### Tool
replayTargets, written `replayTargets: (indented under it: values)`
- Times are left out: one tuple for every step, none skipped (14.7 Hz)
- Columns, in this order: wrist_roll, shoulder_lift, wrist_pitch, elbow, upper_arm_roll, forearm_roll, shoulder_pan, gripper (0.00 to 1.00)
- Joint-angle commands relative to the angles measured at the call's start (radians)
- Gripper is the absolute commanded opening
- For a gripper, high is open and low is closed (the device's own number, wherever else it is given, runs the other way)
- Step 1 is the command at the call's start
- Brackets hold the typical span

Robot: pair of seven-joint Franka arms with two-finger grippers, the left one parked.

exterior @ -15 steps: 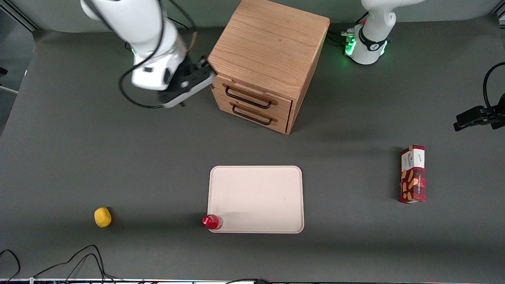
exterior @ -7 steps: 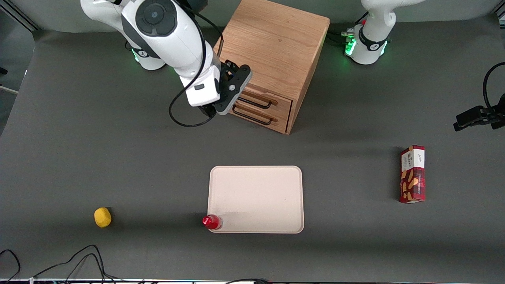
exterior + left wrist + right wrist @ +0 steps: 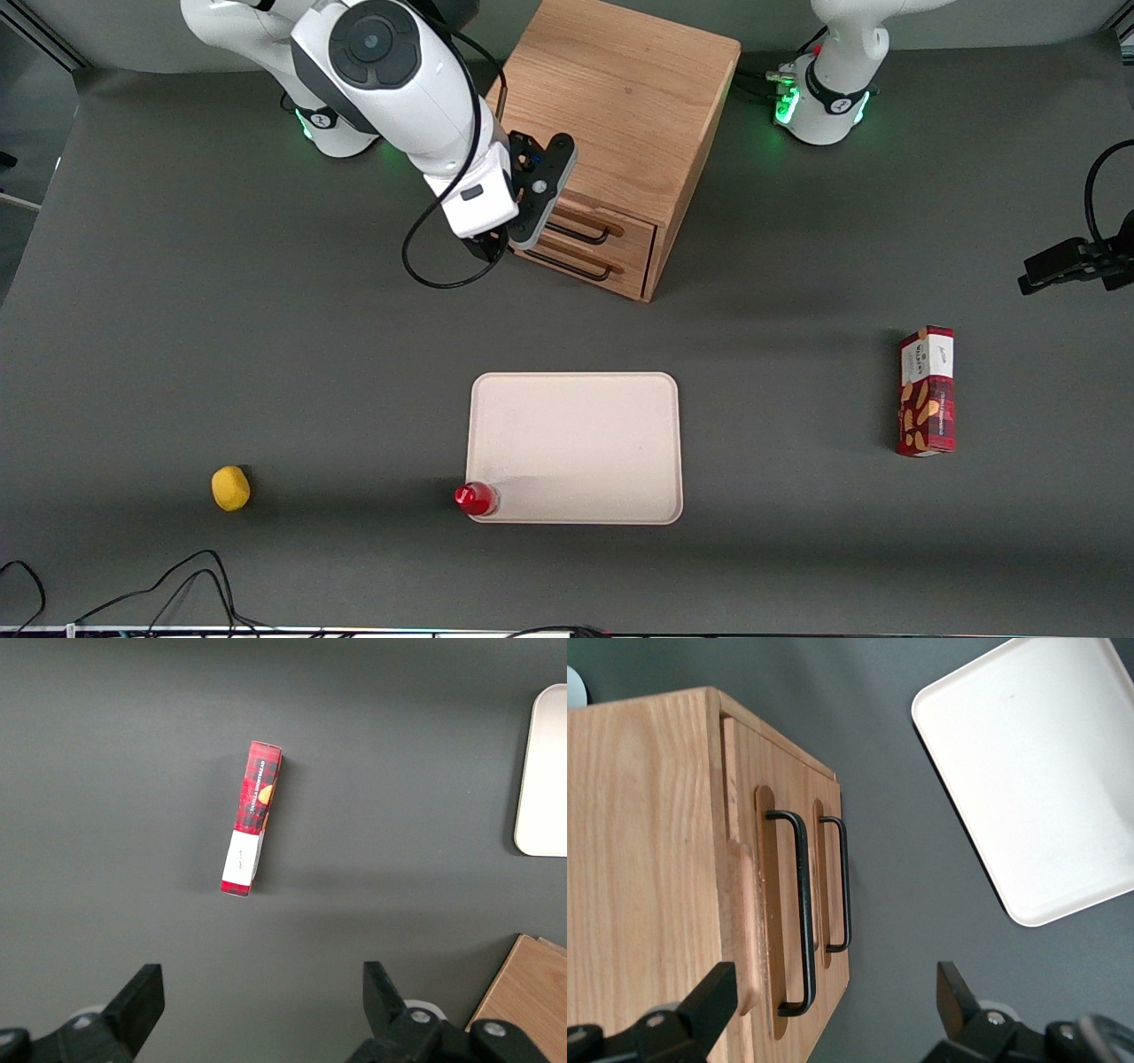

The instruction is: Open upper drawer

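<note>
The oak cabinet (image 3: 611, 97) stands at the back of the table. Its upper drawer (image 3: 620, 222) is closed, with a black wire handle (image 3: 585, 234). The lower drawer (image 3: 611, 263) beneath it is closed too. My right gripper (image 3: 542, 197) hovers in front of the drawer fronts at the end toward the working arm and hides that part of them. In the right wrist view the gripper (image 3: 833, 994) is open wide. The upper drawer's handle (image 3: 803, 912) lies between the two fingers, and neither finger touches it. One fingertip (image 3: 713, 992) overlaps the cabinet's top edge.
A cream tray (image 3: 576, 447) lies nearer the front camera, with a red-capped bottle (image 3: 476, 498) at its corner. A yellow fruit (image 3: 230, 488) sits toward the working arm's end. A red snack box (image 3: 927, 391) lies toward the parked arm's end. Cables (image 3: 177, 576) trail along the front edge.
The right arm has swung from beside the cabinet to in front of the drawer fronts, and the gripper now covers part of the handles. The drawers have not moved.
</note>
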State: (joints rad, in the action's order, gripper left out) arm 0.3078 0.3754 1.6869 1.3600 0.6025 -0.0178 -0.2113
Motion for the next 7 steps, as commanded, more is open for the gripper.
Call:
replayTargets:
  values:
    - [0.04, 0.007, 0.042, 0.042, -0.001, -0.005, -0.006, 1.0]
    - [0.04, 0.007, 0.063, 0.068, -0.001, -0.005, -0.006, 1.0]
    - [0.04, 0.008, 0.082, 0.091, 0.0, -0.005, -0.006, 1.0]
    - [0.04, 0.007, 0.106, 0.117, 0.005, -0.005, -0.006, 1.0]
    - [0.04, 0.007, 0.14, 0.145, 0.005, -0.004, -0.006, 1.0]
    - [0.04, 0.005, 0.16, 0.165, 0.005, -0.002, -0.006, 1.0]
    - [0.04, 0.007, 0.163, 0.178, 0.005, -0.001, -0.006, 1.0]
